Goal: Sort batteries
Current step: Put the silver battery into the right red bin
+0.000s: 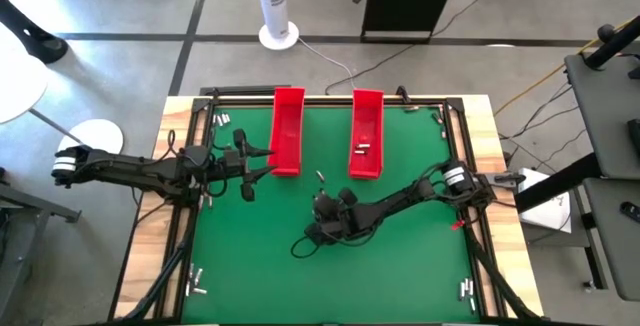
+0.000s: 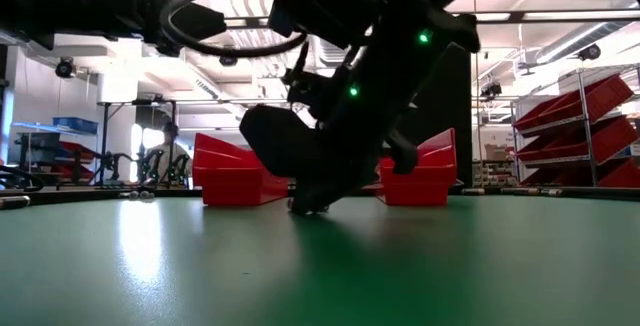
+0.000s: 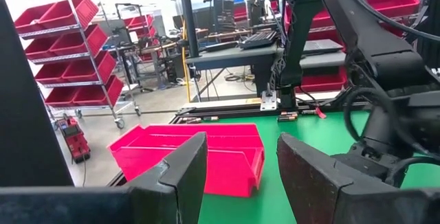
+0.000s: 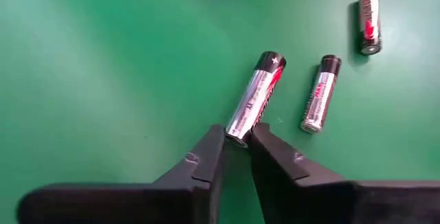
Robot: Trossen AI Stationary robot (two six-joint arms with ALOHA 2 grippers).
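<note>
The right hand [image 4: 236, 143] is pressing low onto the green counter [image 4: 103, 59], its dark wedge-shaped fingers nearly closed around the end of a glossy silver-and-black battery [image 4: 254, 97]. Two smaller batteries [image 4: 320, 92] are lying loose just beside it. Farther off, two long red plastic trays [image 1: 288, 131] are standing. The left hand [image 3: 240, 165] is hovering near one tray, fingers parted and holding nothing. The right arm is blocking the upper middle of the low view.
</note>
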